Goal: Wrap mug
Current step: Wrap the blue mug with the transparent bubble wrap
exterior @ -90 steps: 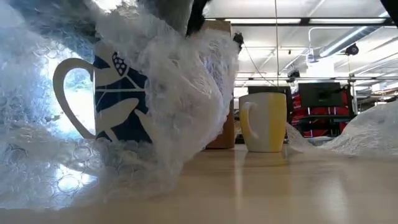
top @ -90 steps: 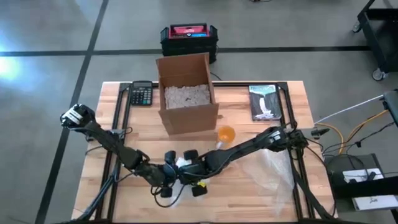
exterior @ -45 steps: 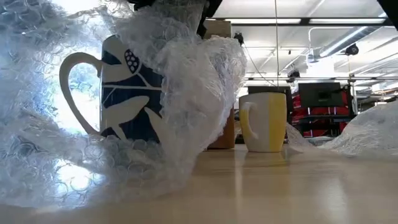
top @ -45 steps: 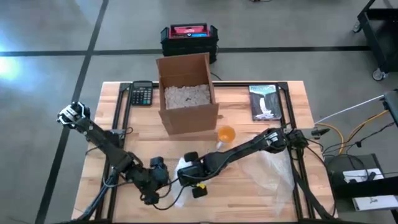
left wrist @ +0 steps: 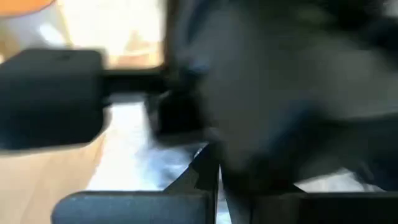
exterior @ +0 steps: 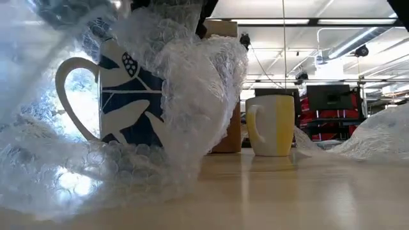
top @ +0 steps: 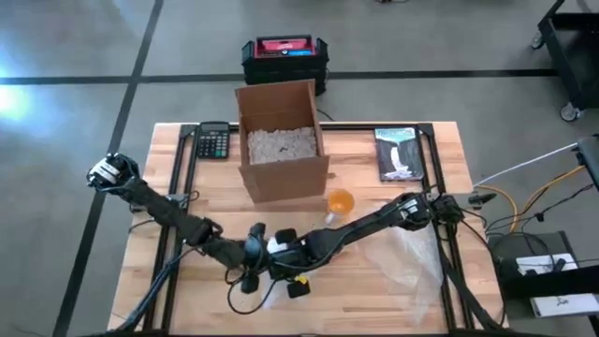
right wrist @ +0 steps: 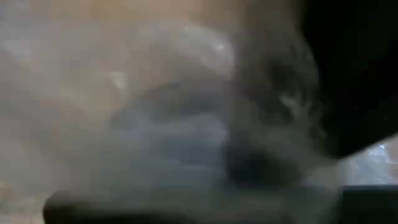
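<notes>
From above, I see my left gripper and right gripper meeting at the near edge of the table, over the bubble wrap. I cannot tell how wide either pincer stands.

At table level, the blue mug stands upright, half swathed in wrap, with a yellow mug well behind.

Both wrist views are blurred.

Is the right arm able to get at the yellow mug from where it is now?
Probably yes: the yellow mug stands uncovered on bare table right beside the right arm, though the right gripper is busy at the blue mug.
</notes>
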You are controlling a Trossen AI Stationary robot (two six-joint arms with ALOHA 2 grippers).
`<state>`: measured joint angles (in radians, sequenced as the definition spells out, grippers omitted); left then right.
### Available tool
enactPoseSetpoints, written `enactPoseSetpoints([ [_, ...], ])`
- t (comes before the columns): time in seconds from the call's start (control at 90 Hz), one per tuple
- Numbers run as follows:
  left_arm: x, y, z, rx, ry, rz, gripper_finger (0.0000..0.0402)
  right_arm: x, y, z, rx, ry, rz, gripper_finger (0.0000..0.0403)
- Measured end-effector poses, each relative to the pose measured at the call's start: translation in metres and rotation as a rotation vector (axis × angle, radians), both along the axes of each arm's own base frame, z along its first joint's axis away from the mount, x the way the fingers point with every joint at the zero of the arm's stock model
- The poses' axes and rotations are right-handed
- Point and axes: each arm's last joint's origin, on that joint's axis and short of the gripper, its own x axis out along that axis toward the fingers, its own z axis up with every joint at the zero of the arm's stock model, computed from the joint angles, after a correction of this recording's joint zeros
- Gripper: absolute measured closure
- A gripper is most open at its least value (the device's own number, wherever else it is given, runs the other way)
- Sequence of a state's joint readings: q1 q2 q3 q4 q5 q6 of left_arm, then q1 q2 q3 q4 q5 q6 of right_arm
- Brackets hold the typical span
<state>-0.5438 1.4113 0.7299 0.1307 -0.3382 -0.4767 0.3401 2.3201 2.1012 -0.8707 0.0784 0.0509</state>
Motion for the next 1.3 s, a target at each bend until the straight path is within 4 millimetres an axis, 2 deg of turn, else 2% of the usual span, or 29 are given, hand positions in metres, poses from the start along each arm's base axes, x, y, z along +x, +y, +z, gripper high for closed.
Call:
enactPoseSetpoints([
  [0.067,-0.001,0.003,-0.005,-0.013,0.017,0.022,0.0402,-0.003,0.0,0.013,-0.005,0.006,0.008,0.0403],
  [0.233,-0.002,0.004,-0.009,-0.026,0.026,0.033,0.0402,-0.014,-0.003,0.061,0.003,-0.052,0.038,0.0403],
  [0.289,-0.002,0.004,-0.009,-0.025,0.026,0.033,0.0402,-0.015,-0.003,0.069,0.005,-0.074,0.05,0.0403],
  [0.4,-0.001,0.004,-0.009,-0.021,0.024,0.031,0.0402,-0.009,0.002,0.073,0.023,-0.16,0.076,0.0403],
  [0.5,-0.001,0.004,-0.009,-0.021,0.023,0.032,0.0402,0.0,0.005,0.059,0.032,-0.191,0.09,0.0403],
  [0.644,-0.001,0.004,-0.009,-0.023,0.024,0.029,0.0402,0.002,0.006,0.01,0.007,-0.046,0.046,0.0403],
  [0.778,-0.002,0.004,-0.004,-0.041,0.015,0.035,0.0401,0.0,0.005,-0.003,0.008,0.005,0.015,0.0403],
  [0.856,-0.003,0.004,0.006,-0.055,0.016,0.019,0.0401,0.001,0.003,-0.015,0.007,0.026,-0.009,0.0403],
  [0.978,-0.011,0.0,0.027,-0.065,0.102,-0.009,0.0401,0.001,0.0,-0.015,0.016,0.038,-0.03,0.0403],
  [1.078,-0.025,-0.006,0.038,-0.065,0.203,-0.008,0.0401,0.001,0.001,-0.014,0.011,0.036,-0.024,0.0403],
  [1.2,-0.041,-0.018,0.028,-0.09,0.28,-0.022,0.0401,0.002,0.001,-0.011,0.011,0.025,-0.018,0.0403],
  [1.3,-0.043,-0.032,0.013,-0.123,0.245,-0.072,0.0401,0.003,0.001,-0.011,0.01,0.012,-0.009,0.0403],
])
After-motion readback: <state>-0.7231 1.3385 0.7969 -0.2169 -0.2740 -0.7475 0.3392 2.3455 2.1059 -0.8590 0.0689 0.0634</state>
